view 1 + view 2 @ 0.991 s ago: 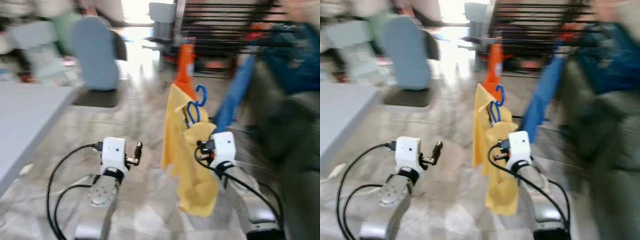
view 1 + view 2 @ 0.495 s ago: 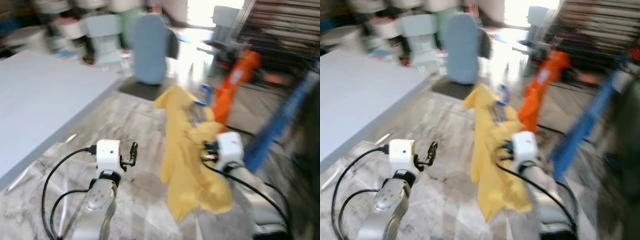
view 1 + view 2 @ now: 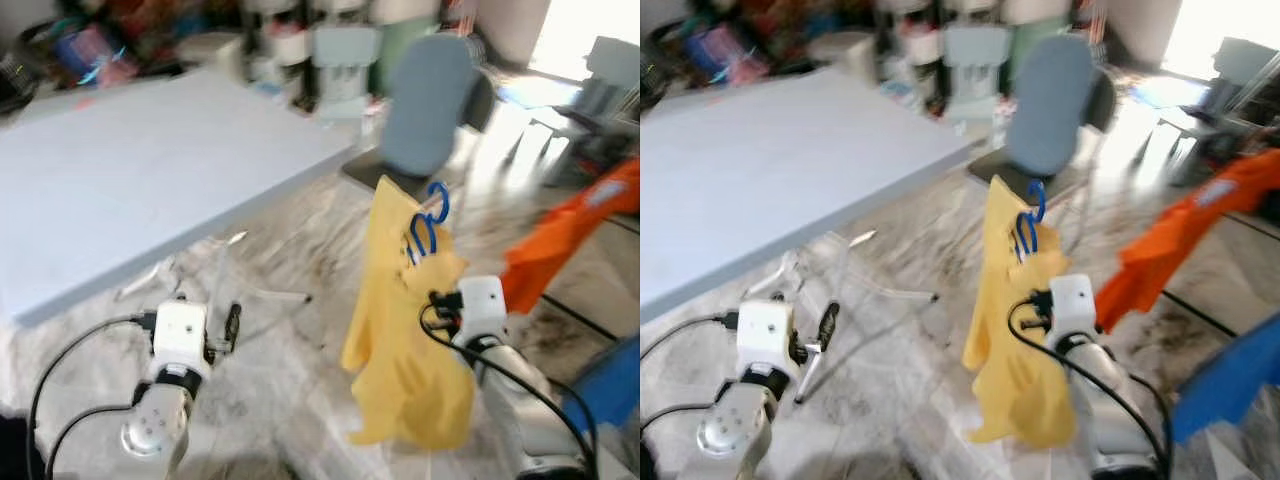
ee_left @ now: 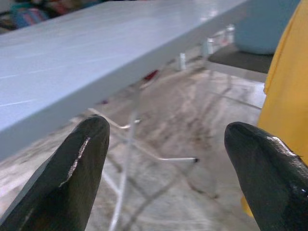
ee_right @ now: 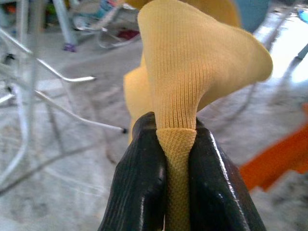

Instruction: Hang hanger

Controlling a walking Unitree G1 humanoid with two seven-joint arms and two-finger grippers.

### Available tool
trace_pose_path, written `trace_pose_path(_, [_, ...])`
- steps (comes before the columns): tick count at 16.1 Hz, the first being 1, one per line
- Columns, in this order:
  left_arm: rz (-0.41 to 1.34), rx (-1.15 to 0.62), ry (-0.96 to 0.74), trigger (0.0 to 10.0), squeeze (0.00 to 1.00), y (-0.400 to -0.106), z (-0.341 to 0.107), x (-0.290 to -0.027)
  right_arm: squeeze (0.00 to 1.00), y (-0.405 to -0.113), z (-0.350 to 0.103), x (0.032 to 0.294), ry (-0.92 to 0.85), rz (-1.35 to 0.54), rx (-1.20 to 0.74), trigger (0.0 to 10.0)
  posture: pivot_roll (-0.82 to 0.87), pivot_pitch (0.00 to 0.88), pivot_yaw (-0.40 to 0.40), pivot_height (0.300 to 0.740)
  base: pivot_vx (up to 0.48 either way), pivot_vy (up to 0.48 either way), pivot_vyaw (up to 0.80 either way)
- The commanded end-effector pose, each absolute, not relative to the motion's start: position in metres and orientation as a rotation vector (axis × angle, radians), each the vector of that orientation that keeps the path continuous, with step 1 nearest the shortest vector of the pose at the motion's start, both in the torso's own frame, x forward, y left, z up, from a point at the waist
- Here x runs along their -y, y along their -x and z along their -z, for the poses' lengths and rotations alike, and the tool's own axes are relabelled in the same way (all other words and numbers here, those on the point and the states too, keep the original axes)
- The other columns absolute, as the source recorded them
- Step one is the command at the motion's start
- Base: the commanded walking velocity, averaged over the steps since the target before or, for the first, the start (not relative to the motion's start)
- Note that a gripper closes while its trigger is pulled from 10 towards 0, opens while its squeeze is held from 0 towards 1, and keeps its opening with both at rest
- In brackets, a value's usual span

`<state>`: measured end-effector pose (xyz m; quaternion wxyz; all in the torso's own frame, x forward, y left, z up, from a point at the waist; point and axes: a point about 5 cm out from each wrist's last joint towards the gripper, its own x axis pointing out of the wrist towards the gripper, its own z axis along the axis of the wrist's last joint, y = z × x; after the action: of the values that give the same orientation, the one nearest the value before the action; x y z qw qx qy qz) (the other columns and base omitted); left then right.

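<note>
Right gripper (image 5: 175,159) clamped on yellow shirt (image 3: 400,330) | blue hanger (image 3: 425,225) centre-right, hook up | left gripper (image 4: 168,159) apart, empty | keep the pinch firm, hook upright, until a rail comes near

A large pale blue worktop (image 3: 150,170) on thin white metal legs (image 3: 855,265) stands ahead of the left fingers (image 4: 72,173) and to their left. A grey-blue office chair (image 3: 1052,105) stands beyond the right fingers, past the worktop's far corner. An orange cloth (image 3: 1180,230) hangs to the right of the right fingers, with a blue cloth (image 3: 1230,375) lower and nearer on the same side. The floor (image 3: 290,340) under both is grey marbled tile. Blurred clutter (image 3: 90,50) lies behind the worktop.
</note>
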<state>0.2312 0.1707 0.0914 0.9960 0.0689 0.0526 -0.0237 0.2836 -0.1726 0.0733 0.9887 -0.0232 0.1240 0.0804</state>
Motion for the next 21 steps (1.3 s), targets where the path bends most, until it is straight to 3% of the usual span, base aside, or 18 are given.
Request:
trace_pose_path(1, [0.049,-0.091,-0.150,10.0,0.00,-0.235,-0.094,-0.171,0.00,-0.289,-0.084,0.171,0.046,-0.157,-0.183,10.0,0.02,0.000,0.017,0.740,0.000,0.000,0.00])
trace_pose_path(11, [0.059,-0.114,-0.086,10.0,0.00,-0.234,-0.085,-0.156,0.00,-0.299,-0.083,0.170,0.044,-0.142,-0.172,10.0,-0.01,0.000,0.025,0.740,0.000,0.000,0.00])
trace_pose_path(18, [0.067,-0.120,-0.062,10.0,0.00,-0.240,-0.083,-0.152,0.00,-0.302,-0.078,0.169,0.034,-0.129,-0.179,10.0,-0.01,0.000,0.016,0.740,0.000,-0.194,0.00])
trace_pose_path(21, [-0.018,-0.145,-0.069,10.0,0.00,-0.250,-0.080,-0.155,0.00,-0.304,-0.078,0.164,0.024,-0.135,-0.174,10.0,-0.02,0.000,0.037,0.740,0.000,0.000,0.00])
